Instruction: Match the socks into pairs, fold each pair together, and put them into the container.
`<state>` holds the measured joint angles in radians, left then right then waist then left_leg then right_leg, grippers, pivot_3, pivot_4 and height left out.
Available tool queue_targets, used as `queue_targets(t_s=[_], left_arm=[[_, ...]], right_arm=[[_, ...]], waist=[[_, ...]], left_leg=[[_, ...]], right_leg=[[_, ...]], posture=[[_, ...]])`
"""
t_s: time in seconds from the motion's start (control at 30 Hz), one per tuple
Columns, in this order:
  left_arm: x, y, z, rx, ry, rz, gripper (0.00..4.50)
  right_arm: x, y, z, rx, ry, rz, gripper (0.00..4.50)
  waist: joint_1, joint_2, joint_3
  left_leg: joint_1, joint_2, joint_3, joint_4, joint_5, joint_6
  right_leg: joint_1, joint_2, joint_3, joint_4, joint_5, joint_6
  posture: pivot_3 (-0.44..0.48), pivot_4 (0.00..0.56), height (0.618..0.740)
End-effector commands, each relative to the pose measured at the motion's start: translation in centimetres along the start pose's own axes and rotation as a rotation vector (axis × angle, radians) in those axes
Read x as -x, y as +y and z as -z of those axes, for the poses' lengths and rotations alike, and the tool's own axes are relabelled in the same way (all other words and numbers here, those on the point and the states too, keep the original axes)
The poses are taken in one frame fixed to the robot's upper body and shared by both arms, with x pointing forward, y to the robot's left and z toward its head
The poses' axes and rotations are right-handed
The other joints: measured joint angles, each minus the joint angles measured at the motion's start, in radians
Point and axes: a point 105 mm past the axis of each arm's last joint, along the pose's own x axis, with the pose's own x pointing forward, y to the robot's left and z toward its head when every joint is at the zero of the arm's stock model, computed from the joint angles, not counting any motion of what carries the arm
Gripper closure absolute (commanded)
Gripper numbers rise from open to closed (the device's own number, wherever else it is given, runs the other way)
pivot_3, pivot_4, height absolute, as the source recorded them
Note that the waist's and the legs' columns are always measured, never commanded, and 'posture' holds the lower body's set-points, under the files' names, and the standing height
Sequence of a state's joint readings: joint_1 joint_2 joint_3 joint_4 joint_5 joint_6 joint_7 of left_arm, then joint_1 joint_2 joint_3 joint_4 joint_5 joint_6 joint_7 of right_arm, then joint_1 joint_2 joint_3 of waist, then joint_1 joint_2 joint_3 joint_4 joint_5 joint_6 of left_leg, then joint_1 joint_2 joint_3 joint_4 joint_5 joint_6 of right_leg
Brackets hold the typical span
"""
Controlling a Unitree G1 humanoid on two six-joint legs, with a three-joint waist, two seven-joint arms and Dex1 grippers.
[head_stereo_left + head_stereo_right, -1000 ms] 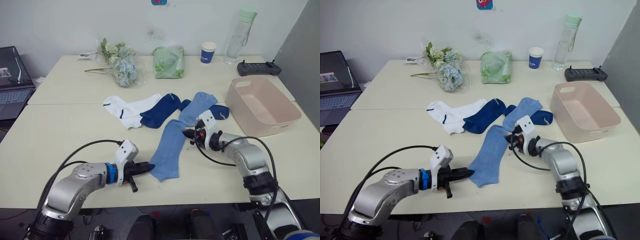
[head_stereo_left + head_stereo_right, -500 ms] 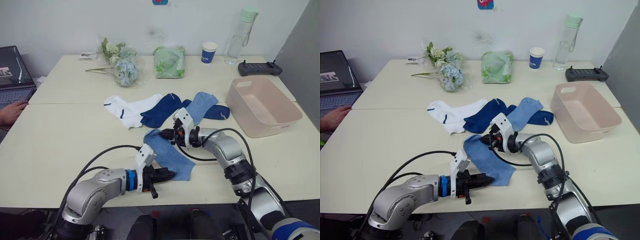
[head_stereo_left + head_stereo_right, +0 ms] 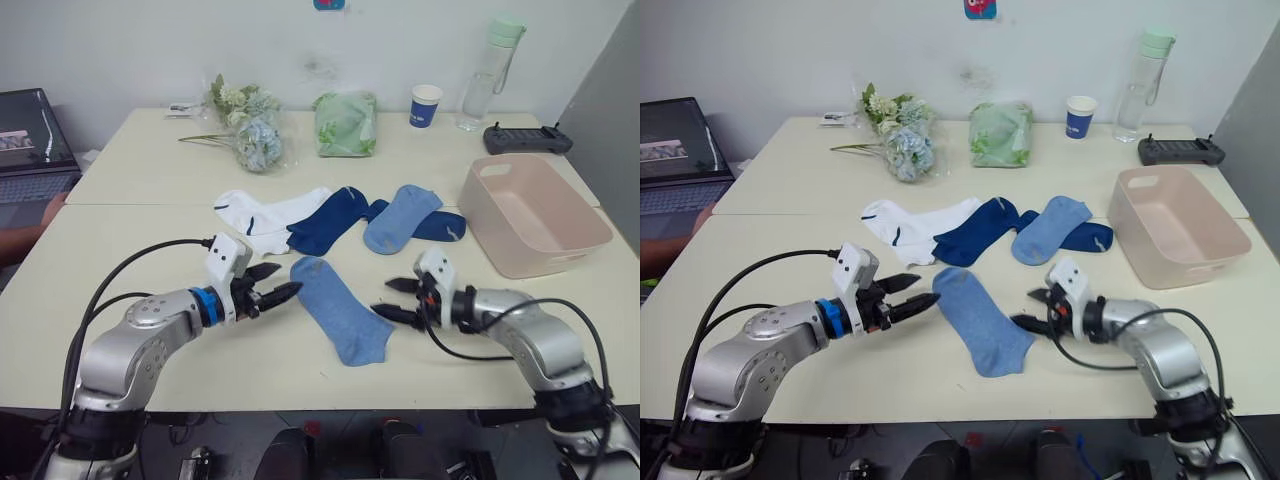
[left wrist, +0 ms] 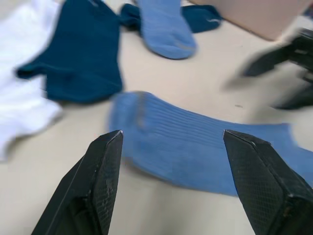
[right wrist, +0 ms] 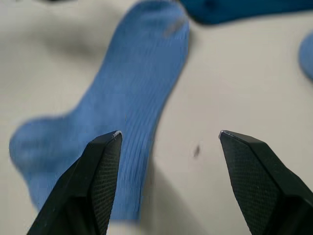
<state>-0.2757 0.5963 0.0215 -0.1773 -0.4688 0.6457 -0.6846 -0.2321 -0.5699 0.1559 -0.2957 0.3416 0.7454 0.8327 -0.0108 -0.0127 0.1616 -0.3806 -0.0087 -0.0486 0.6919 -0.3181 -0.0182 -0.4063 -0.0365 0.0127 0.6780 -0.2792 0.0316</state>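
Light blue sock (image 3: 338,308) lies flat on the table (image 3: 120,250), laid out alone betw. both arms, prob. so its mate can go on top. Left gripper (image 3: 274,284) sits just beside its toe end, jaws wide, holding nothing. Right gripper (image 3: 399,301) sits just off its cuff end, also spread wide & empty. Second light blue sock (image 3: 400,217) rests further back, overlapping a navy sock (image 3: 325,219); other navy sock (image 3: 438,225) is uncovered, so can see its full shape. White socks (image 3: 262,220) are stacked, hard to count. Pink container (image 3: 533,212) is to the right, no socks visible in it.
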Motion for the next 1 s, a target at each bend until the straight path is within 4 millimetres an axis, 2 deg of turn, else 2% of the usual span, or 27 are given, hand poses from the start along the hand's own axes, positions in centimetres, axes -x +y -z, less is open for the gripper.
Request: queue_targets(t_s=[0.03,0.1,0.17,0.23,0.47,0.5,0.6,0.77,0.87,1.0], left_arm=[[-1.7,1.0,-0.1,-0.073,-0.020,-0.032,1.15],[-2.4,1.2,0.2,-0.085,-0.013,-0.032,1.15],[-2.8,1.2,0.4,-0.093,-0.004,-0.017,1.53],[-2.8,1.1,0.5,-0.095,0.001,-0.007,2.06],[-1.9,1.0,0.9,-0.051,0.005,0.006,4.34],[-1.7,0.9,0.9,-0.035,0.002,0.008,4.48],[-0.8,0.1,1.5,0.008,0.006,0.010,4.48],[0.9,-2.7,2.3,0.131,-0.024,0.002,4.48],[2.0,-4.5,2.5,0.246,-0.075,-0.077,4.48],[2.6,-5.6,3.4,0.293,-0.107,-0.200,4.48]], right_arm=[[0.0,1.6,0.4,0.048,0.022,-0.046,1.10],[-0.2,1.8,0.7,0.025,0.018,-0.036,1.10],[-0.5,1.8,0.9,0.012,0.019,-0.023,1.48],[-0.6,1.9,1.1,0.011,0.021,-0.022,2.02],[-0.4,2.4,1.0,-0.011,0.007,-0.054,4.45],[-0.3,2.1,0.9,-0.017,0.002,-0.049,4.50],[0.2,1.3,0.6,-0.012,-0.007,-0.020,4.50],[0.8,-1.3,-0.7,0.068,-0.004,0.035,4.50],[0.6,-2.6,-2.0,0.128,0.007,0.024,4.50],[-0.7,-2.8,-3.0,0.150,0.005,-0.020,4.50]], waist=[[-0.005,0.000,0.000],[-0.008,-0.001,0.000],[-0.011,-0.001,0.000],[-0.013,-0.001,0.000],[-0.014,-0.001,0.000],[-0.014,-0.001,0.000],[-0.015,-0.001,0.000],[-0.016,-0.001,0.000],[-0.017,-0.001,0.000],[-0.015,-0.001,0.000]], left_leg=[[0.000,0.000,0.000,0.000,0.000,0.000],[0.000,0.000,0.000,0.000,0.000,0.000],[0.000,0.001,0.000,0.000,0.000,0.000],[0.000,0.001,0.000,0.000,0.000,0.000],[0.000,0.001,-0.001,0.000,0.000,0.000],[0.000,0.001,-0.001,0.000,0.000,0.000],[0.000,0.001,-0.001,0.000,0.000,0.000],[0.000,0.001,0.000,0.000,0.000,0.000],[0.000,0.001,0.000,0.001,0.000,0.000],[0.000,0.001,-0.001,0.000,0.000,0.000]], right_leg=[[0.000,0.000,0.000,0.000,0.000,0.000],[0.000,0.000,0.000,0.000,0.000,0.000],[0.000,0.001,0.000,0.000,0.000,0.000],[0.000,0.001,0.000,0.000,0.000,0.000],[0.000,0.001,0.000,0.000,0.000,0.000],[0.000,0.001,0.000,0.000,0.000,0.000],[0.000,0.000,0.000,0.000,0.000,0.000],[0.000,-0.001,0.001,0.000,0.000,0.000],[0.000,-0.001,0.001,0.001,0.000,0.000],[0.000,-0.001,0.000,0.000,0.000,0.000]], posture=[[0.000,0.150,0.740],[0.000,0.150,0.740],[0.000,0.150,0.740],[0.000,0.150,0.740],[0.000,0.150,0.740],[0.000,0.150,0.740],[0.000,0.150,0.740],[0.000,0.150,0.740],[0.000,0.150,0.740],[0.000,0.150,0.740]])
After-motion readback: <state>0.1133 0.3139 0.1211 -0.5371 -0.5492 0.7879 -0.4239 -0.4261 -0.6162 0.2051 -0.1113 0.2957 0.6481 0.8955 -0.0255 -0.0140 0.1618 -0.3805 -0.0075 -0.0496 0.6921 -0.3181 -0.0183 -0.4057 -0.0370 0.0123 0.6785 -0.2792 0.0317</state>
